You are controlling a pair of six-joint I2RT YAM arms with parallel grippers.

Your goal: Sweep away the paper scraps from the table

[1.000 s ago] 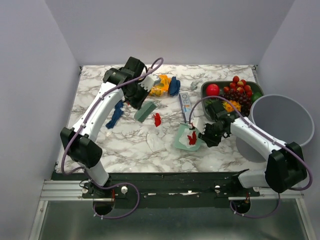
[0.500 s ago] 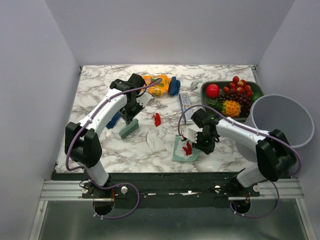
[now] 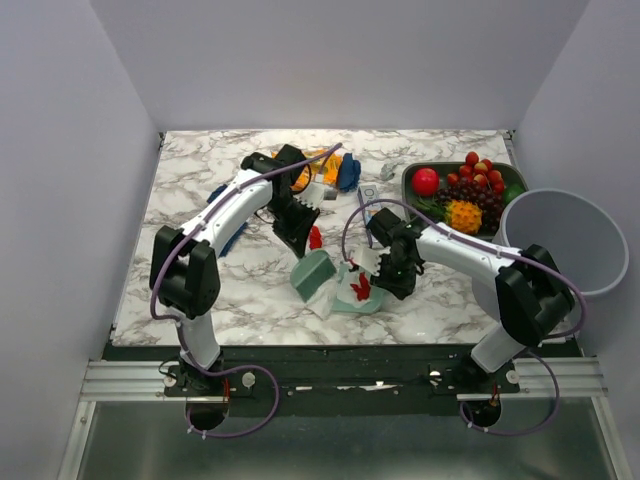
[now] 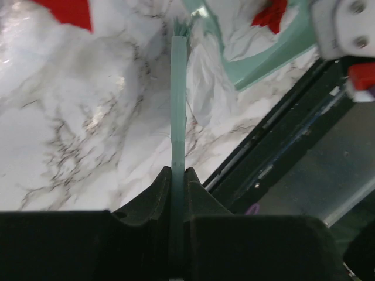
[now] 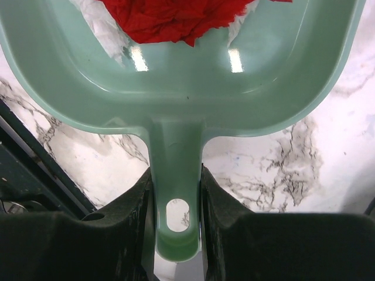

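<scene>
- the paper scraps [image 3: 315,237] are spread over the table [image 3: 250,290]: one red scrap is held inside the dustpan [image 5: 176,93], and another red one is seen on the marble just behind the dustpan's left corner.
- dark blue scraps [image 3: 347,172] are found well behind the dustpan, one beside the orange snack bag [image 3: 322,170] and another further to the dustpan's left, partly hidden by the left arm.
- the left pincer [image 4: 177,175] is clamped tight on the flat handle of a green brush [image 3: 313,272], which is set down just left of the dustpan's mouth.
- from the left wrist view the brush is seen edge-on, with its far end close to the dustpan's rim; whether the two touch cannot be told.
- the right pincer [image 5: 176,181] is closed around the dustpan's handle, one finger on each side of it, and the dustpan is laid flat on the table.
- a crumpled white piece [image 4: 205,76] is seen on the marble between the brush and the dustpan's left edge.
- a fruit tray [image 3: 512,178] and a grey bin [image 3: 560,240] are placed behind and to the right of the dustpan.
</scene>
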